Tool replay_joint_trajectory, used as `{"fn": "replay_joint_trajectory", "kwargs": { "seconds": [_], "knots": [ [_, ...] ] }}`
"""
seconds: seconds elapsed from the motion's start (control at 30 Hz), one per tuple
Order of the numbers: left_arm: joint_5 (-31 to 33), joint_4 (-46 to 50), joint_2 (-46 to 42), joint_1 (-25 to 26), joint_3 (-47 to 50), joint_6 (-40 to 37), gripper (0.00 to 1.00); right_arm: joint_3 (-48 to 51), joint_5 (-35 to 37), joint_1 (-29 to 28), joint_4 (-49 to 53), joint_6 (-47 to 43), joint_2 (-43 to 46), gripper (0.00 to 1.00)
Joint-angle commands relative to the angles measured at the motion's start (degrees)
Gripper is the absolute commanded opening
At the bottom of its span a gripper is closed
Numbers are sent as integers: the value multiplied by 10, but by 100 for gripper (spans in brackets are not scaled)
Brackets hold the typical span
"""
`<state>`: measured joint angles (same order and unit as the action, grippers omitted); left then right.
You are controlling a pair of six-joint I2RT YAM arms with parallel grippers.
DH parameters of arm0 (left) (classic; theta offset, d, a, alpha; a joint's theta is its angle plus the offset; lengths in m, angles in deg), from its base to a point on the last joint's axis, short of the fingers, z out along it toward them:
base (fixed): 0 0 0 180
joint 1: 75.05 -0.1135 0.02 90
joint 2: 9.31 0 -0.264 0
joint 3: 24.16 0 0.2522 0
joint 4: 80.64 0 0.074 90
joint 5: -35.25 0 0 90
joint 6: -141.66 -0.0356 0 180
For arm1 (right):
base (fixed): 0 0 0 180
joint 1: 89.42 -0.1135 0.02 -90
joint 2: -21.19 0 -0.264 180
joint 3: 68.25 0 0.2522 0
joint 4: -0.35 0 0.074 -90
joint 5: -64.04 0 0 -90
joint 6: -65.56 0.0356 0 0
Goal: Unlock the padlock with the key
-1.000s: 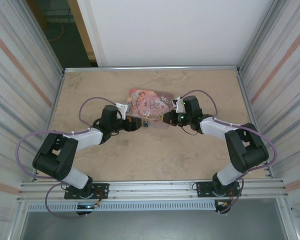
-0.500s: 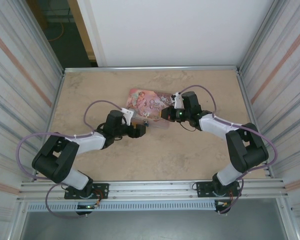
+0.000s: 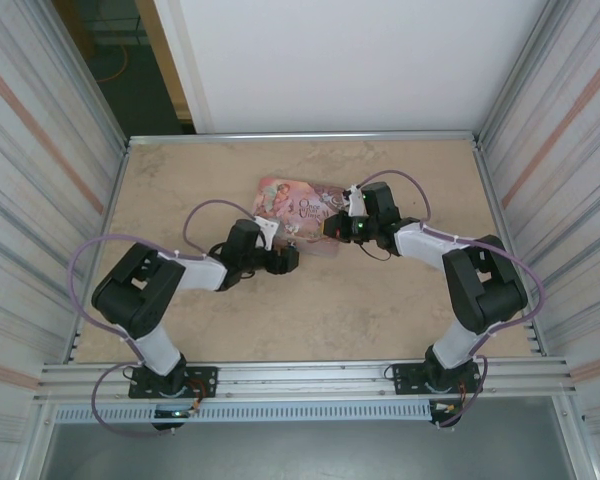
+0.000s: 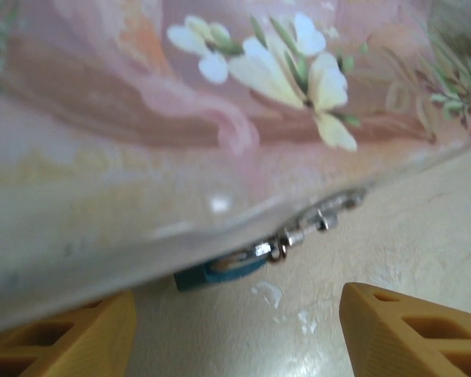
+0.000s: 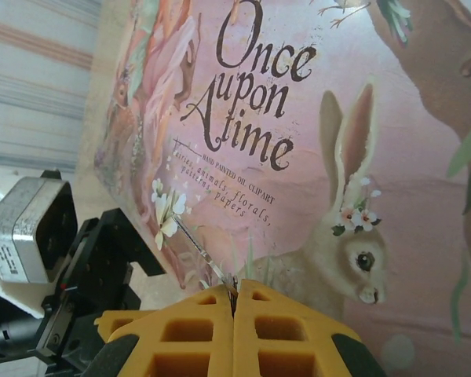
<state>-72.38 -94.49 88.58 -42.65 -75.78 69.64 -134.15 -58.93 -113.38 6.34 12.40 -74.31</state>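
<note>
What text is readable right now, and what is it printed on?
"Once upon A time": large lettering on the pink tin lid, right wrist view.
"HAND PAINTED OIL CLIPART": small capitals just beneath it.
Script line under that: "fairies, animals, florals, patterns, papers".
Top view: the lid lettering is too small to read.

Pink across the rectangular illustrated tin box [image 5: 314,71], with a cream rabbit, white flowers and dark brown lettering (green on the leaves). Blue-teal on the tiny silvery-shackled padlock [image 4: 213,272]. Pale silver for the slim metal key [image 5: 204,255]. Orange-yellow on the finger pads [image 4: 408,330]. Mottled beige over the table [image 3: 330,310].
</note>
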Motion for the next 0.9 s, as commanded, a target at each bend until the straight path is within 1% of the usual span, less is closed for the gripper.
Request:
{"fn": "replay_joint_trajectory", "kwargs": {
  "seconds": [0.0,0.2,0.5,0.87],
  "knots": [
    [20,-28,18,5,-22,-7,68,-2,9,1,18,-17,-9,0],
    [38,-34,44,13,-42,3,62,-3,9,0,23,-22,-9,0],
    [71,-29,55,20,-59,11,52,-10,7,0,28,-26,-8,0],
    [96,-4,67,34,-89,2,45,-12,9,-1,30,-25,-5,0]
  ]
}}
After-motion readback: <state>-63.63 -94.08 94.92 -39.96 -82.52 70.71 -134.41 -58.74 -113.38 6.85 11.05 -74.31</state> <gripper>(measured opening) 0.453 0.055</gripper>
